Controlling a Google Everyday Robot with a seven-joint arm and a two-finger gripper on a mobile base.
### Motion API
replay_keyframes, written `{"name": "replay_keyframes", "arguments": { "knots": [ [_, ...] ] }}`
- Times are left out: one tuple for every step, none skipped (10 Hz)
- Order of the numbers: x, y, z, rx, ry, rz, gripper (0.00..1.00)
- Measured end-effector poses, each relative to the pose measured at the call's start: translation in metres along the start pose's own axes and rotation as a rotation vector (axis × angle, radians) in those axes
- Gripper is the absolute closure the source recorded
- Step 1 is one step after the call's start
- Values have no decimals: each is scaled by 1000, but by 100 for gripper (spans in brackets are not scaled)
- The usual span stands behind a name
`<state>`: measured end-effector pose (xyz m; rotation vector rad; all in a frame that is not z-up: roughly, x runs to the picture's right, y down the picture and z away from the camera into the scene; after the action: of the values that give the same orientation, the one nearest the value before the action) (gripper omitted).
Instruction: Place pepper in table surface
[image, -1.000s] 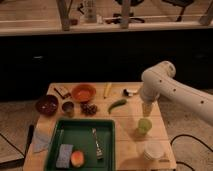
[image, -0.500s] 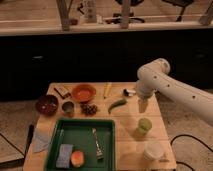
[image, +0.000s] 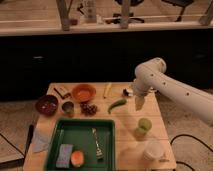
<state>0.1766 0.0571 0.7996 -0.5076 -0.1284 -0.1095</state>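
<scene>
Camera view takes in the plank table surface from its near side, but the robot's white arm runs out of frame at 3 o'clock, so the rest of the robot is cut off. The gripper hangs at the arm's end, pointing down over the wood at about 2 o'clock from the table's middle. Its pale fingers stand spread wide with nothing between them. The pepper lies flat on the table surface just beside the gripper, at its 9 o'clock and apart from it, set on a diagonal.

A small dark-and-white object near the far edge, close to the arm, cannot be identified. Neither can the dark pieces at 11 o'clock. A grey cloth lies over the table's edge at 8 o'clock.

A dark green tray fills the near-left part at 7 o'clock. It holds a fork toward its right side, a blue-grey sponge at its near-left corner and a round orange fruit just beside the sponge.

An orange bowl sits at 11 o'clock and a dark red bowl at 10 o'clock; the insides of both are too dim to read. A small dark cup stands between the red bowl and a bunch of grapes lying on the wood. A thin yellow stick lies at 12 o'clock. A light green cup stands upright at 4 o'clock, and a white cup stands near the corner at 5 o'clock.
</scene>
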Motion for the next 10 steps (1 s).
{"name": "replay_keyframes", "arguments": {
  "knots": [
    [-5, -4, 3, 1, -13, -5, 20],
    [-8, -7, 6, 2, -26, -7, 20],
    [-8, -8, 8, 4, -30, -6, 20],
    [-12, -13, 12, 5, -44, -12, 20],
    [-15, -15, 14, 5, -51, -14, 20],
    [-15, -17, 18, 5, -57, -14, 20],
    [-18, -19, 22, 4, -65, -16, 20],
    [-22, -21, 25, 3, -73, -21, 20],
    [-25, -23, 28, 1, -80, -27, 20],
    [-27, -24, 32, -1, -88, -30, 20]
  ]
}}
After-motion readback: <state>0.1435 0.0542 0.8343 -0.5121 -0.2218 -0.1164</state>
